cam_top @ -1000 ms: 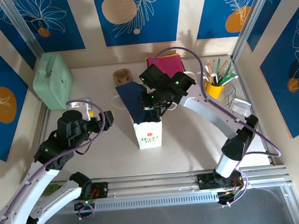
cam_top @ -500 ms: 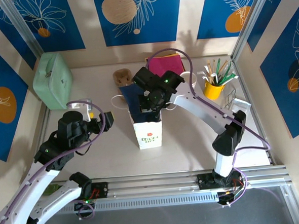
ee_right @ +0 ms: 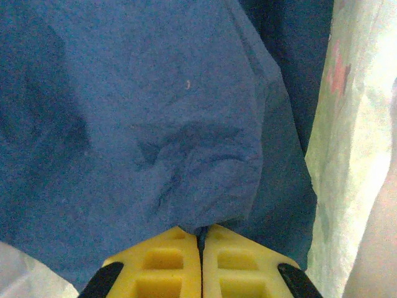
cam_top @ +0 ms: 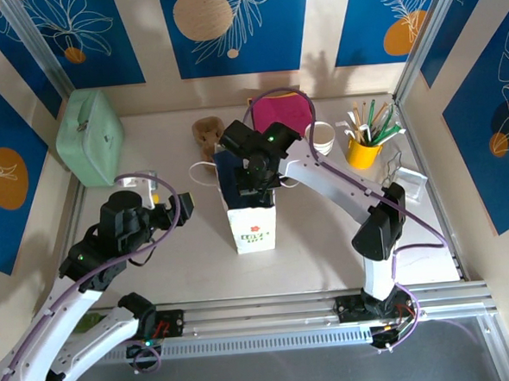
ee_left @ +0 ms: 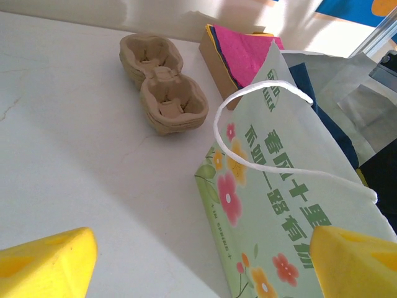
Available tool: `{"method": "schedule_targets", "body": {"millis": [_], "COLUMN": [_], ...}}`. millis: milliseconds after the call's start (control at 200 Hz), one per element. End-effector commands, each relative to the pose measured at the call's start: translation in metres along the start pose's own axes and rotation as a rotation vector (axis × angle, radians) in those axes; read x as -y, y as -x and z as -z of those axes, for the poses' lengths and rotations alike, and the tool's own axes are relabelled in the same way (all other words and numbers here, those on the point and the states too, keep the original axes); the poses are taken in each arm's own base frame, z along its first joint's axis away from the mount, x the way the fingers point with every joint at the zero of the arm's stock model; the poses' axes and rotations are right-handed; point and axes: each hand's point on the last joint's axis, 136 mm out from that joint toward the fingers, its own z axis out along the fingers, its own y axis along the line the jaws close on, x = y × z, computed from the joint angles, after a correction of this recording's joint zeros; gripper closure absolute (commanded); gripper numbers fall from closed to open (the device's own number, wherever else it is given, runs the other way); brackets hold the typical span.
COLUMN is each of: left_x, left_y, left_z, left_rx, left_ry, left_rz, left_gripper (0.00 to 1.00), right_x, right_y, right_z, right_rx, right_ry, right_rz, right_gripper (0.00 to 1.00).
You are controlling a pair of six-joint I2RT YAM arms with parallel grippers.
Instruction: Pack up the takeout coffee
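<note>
At table centre, right gripper is pinching the blue sheet, pads fully closed, at the mouth of the paper bag. Left gripper is hovering spread wide, just left of the bag. Takeout coffee: it's sitting on the table, right of the bag.

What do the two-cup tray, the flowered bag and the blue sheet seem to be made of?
Two-cup tray: molded paper pulp, matte tan, fibrous surface. Flowered bag: probably paper, matte and printed, sharply folded edge; handle is white cord. Blue sheet, pinched in the right gripper: likely soft paper napkin, fuzzy and creased.
</note>
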Motion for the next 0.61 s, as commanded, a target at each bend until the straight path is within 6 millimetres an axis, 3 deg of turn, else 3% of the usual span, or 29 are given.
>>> {"method": "schedule_targets", "body": {"millis": [0, 270, 600], "left_x": [-0.006, -0.0061, -0.0077], "left_y": [0.0018, 0.0011, -0.0002], "left_z": [0.0007, -0.0017, -0.0007], "left_rx": [0.019, 0.017, 0.016], "left_ry": [0.023, 0.024, 0.03], "left_rz": [-0.001, -0.003, -0.003], "left_gripper": [0.11, 0.11, 0.11], "right_x": [0.0028, 0.012, 0.0034], "right_y": [-0.0044, -0.0039, -0.0022], "right_z": [-0.0026, -0.0086, -0.0058], "right_rx": [-0.012, -0.016, -0.009], "right_ry": [-0.037, -0.105, -0.094], "right_rz": [-0.015, -0.017, 0.001], "right_gripper": [1.0, 1.0, 0.97]}}
